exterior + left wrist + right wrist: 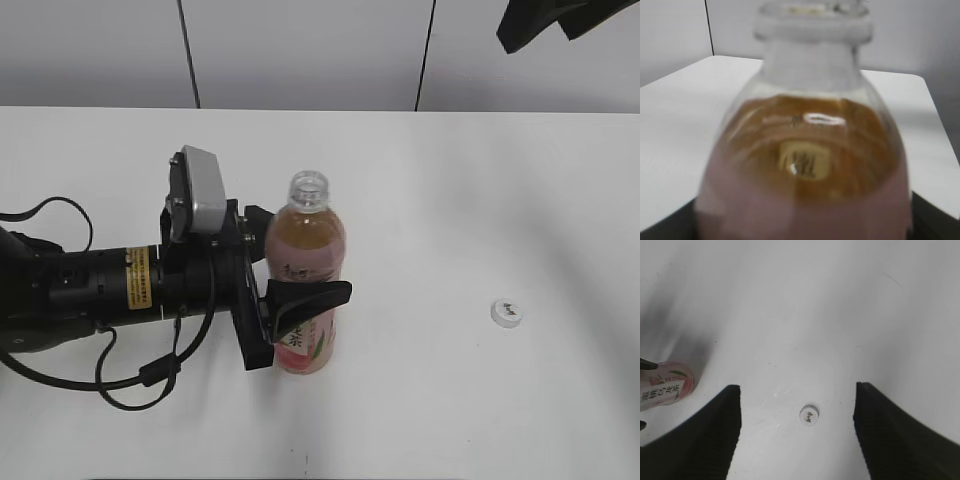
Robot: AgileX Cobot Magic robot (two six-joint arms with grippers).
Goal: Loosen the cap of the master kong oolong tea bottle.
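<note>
The master kong oolong tea bottle (305,275) stands upright on the white table (450,200), its threaded neck open with no cap on it. My left gripper (290,300) is opening around the bottle's middle; the bottle fills the left wrist view (805,165), blurred. The white cap (508,313) lies flat on the table to the right of the bottle, logo up. In the right wrist view the cap (809,415) lies far below, between the open fingers of my right gripper (797,430), and the bottle label (665,387) shows at the left edge. The right gripper (550,20) hangs high at the top right.
The left arm (90,285) lies along the table at the left with looping black cables (130,375). A grey panelled wall (300,50) stands behind the table.
</note>
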